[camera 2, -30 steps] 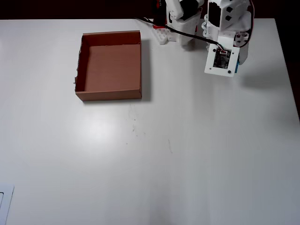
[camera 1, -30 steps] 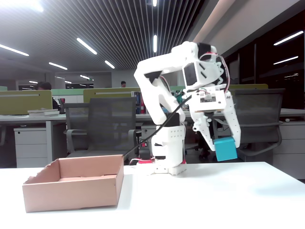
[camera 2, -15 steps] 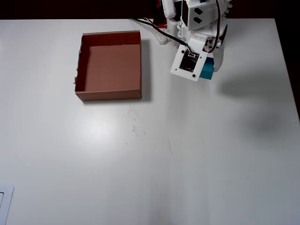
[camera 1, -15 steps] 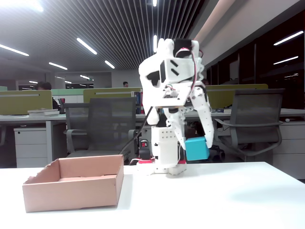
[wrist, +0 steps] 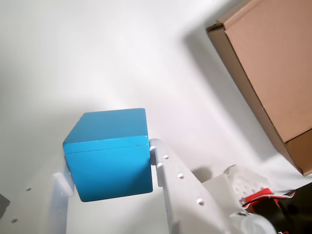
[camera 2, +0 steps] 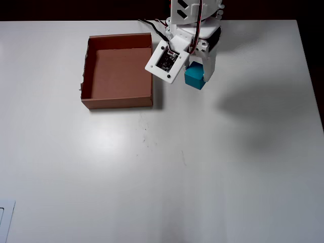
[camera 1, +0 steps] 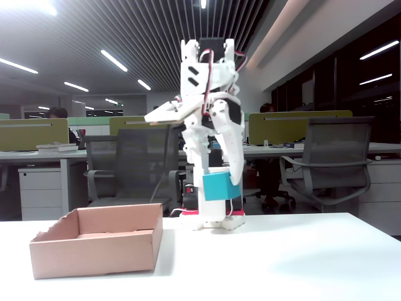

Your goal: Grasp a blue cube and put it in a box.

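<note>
The blue cube (wrist: 109,153) is clamped between my gripper's (wrist: 109,168) two white fingers in the wrist view. In the fixed view the cube (camera 1: 219,186) hangs in the gripper (camera 1: 220,189) clearly above the white table, close to the arm's base. In the overhead view the cube (camera 2: 194,77) sits in the gripper (camera 2: 195,76), to the right of the box (camera 2: 117,102). The brown cardboard box is open and empty, with a ragged left corner (camera 1: 94,251). In the wrist view its wall (wrist: 243,83) lies to the upper right, apart from the cube.
The arm's base (camera 1: 213,221) stands at the table's far edge. The white table (camera 2: 202,167) stretches towards the camera. A white object's corner (camera 2: 5,217) shows at the overhead view's lower left. Office chairs and desks stand behind the table.
</note>
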### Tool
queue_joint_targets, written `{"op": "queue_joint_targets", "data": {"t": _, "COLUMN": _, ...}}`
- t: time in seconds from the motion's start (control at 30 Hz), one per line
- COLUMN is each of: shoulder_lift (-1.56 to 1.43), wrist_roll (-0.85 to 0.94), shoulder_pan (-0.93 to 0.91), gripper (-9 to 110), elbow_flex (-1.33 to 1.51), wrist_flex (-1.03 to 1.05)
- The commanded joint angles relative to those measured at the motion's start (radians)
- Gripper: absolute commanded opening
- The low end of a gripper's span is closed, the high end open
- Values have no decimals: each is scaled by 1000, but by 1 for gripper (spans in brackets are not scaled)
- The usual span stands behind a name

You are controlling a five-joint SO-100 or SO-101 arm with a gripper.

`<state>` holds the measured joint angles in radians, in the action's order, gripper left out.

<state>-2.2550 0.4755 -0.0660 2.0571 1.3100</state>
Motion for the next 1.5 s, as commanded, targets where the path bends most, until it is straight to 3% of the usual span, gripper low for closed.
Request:
{"op": "queue_joint_targets", "data": {"t": 0.0, "shoulder_lift": -3, "wrist_roll": 15, "shoulder_pan": -52, "gripper": 15, "elbow_flex": -37, "wrist_flex": 5}}
{"op": "queue_joint_targets", "data": {"t": 0.97, "shoulder_lift": 127, "wrist_roll": 106, "shoulder_pan": -816, "gripper": 15, "elbow_flex": -98, "wrist_flex": -15}}
{"op": "queue_joint_targets", "data": {"t": 1.47, "shoulder_lift": 215, "wrist_roll": 138, "shoulder_pan": -900, "gripper": 15, "elbow_flex": 14, "wrist_flex": -187}}
